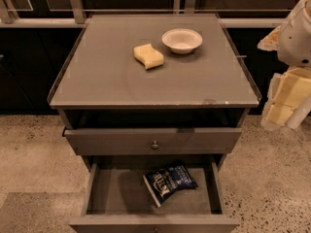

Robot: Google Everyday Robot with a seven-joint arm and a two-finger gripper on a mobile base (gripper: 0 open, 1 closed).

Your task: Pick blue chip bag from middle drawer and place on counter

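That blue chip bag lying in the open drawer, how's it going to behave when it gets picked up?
The blue chip bag looks crinkled, so probably light and floppy, denting under a pinch. Its foil seems shiny, so it may slip. The gripper sits at the right edge, beside the counter.

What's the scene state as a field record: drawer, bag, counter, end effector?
middle drawer: pulled open
blue chip bag: on floor of middle drawer, right of centre
upper drawer: only knobbed front shows
counter: holds yellow sponge and white bowl near back
end effector: right edge of view, beside counter, away from bag
status: bag not yet picked
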